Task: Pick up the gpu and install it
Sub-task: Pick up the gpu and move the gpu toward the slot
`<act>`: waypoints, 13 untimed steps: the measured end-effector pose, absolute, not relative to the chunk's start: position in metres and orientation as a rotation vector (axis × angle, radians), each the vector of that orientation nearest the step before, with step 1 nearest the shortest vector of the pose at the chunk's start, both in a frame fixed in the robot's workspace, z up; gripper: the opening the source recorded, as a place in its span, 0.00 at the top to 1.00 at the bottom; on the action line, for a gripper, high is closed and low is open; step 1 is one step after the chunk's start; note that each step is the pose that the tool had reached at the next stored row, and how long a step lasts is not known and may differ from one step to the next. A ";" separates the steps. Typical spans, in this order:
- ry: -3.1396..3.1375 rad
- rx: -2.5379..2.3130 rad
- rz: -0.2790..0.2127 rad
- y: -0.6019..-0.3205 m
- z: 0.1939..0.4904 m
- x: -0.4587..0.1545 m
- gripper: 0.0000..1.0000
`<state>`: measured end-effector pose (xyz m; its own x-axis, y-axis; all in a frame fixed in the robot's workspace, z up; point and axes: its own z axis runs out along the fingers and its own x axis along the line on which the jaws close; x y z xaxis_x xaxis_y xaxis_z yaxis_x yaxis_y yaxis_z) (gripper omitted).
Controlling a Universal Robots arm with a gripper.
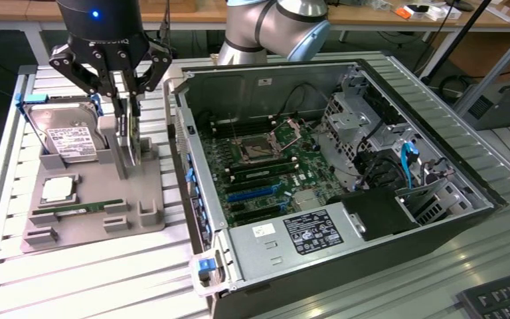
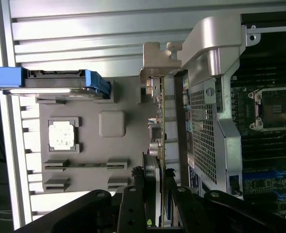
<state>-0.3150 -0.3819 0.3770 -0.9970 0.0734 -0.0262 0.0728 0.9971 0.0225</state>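
The gpu point(image 1: 129, 143) is a thin dark card with a metal edge, standing edge-on and upright on the grey holder tray point(image 1: 87, 226), to the exterior view's left of the open computer case point(image 1: 326, 166). My gripper point(image 1: 120, 93) hangs straight over it, its black fingers closed on the card's upper part from both sides. In the wrist view the gpu point(image 2: 161, 126) runs as a narrow slat out from between the fingers of my gripper point(image 2: 155, 194), beside the case's perforated rear wall point(image 2: 206, 111). I cannot tell whether the card's lower end rests in the holder.
On the tray also sit a silver hard drive point(image 1: 69, 136) in a blue frame, a processor chip point(image 1: 58, 189) and a green memory stick point(image 1: 82, 208). The motherboard point(image 1: 264, 173) lies exposed in the case. A keyboard point(image 1: 507, 299) is at the bottom right corner.
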 end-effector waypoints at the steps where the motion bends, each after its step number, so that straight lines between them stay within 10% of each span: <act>1: 3.112 0.114 0.034 -0.382 0.378 -0.315 0.73; 13: 3.112 0.114 0.040 -0.382 0.381 -0.315 0.73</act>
<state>-0.3149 -0.3819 0.3812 -0.9970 0.0735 -0.0259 0.0728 0.9970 0.0266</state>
